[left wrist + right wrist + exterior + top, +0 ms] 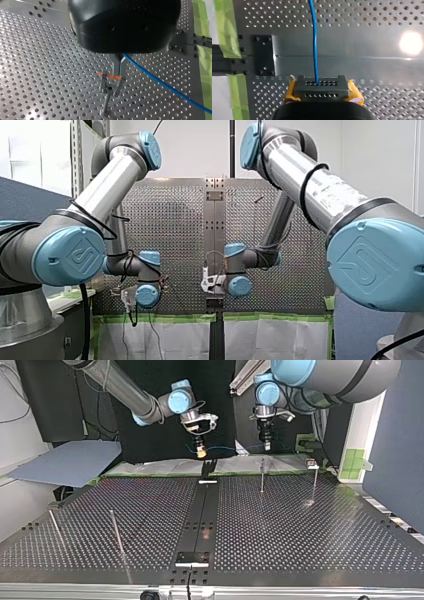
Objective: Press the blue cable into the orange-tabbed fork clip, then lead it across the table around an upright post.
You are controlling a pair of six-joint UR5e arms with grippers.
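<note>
Hanging over the perforated counter [37,62], my left gripper [119,74] has its narrow metal jaws drawn almost together on the blue cable [175,89]. The cable leaves the jaws just under the black gripper body and slants away above the counter towards a strip of green tape [201,17] at the edge. Right beneath the jaw tips stands the fork clip [110,86], a small metal fork on a thin stem. Its orange tab [110,75] lies across the top of the prongs. The cable passes beside the clip and above it, not between the prongs.

In the right wrist view my right gripper [322,91] shows yellow pads [355,94] on either side of a dark block [322,85] with two rows of holes. The cable enters that block at its middle and runs straight ahead over the counter's plain metal band. The jaws are closed in on it, so this end of the cable is held too.

In the top view both grippers hang side by side over the counter's far edge, my right one at the view's left and my left one at its right. A thin upright post [262,476] stands on the counter just below my left gripper, another post [315,482] stands near it, and two more posts [116,532] lean well apart at the view's left.
</note>
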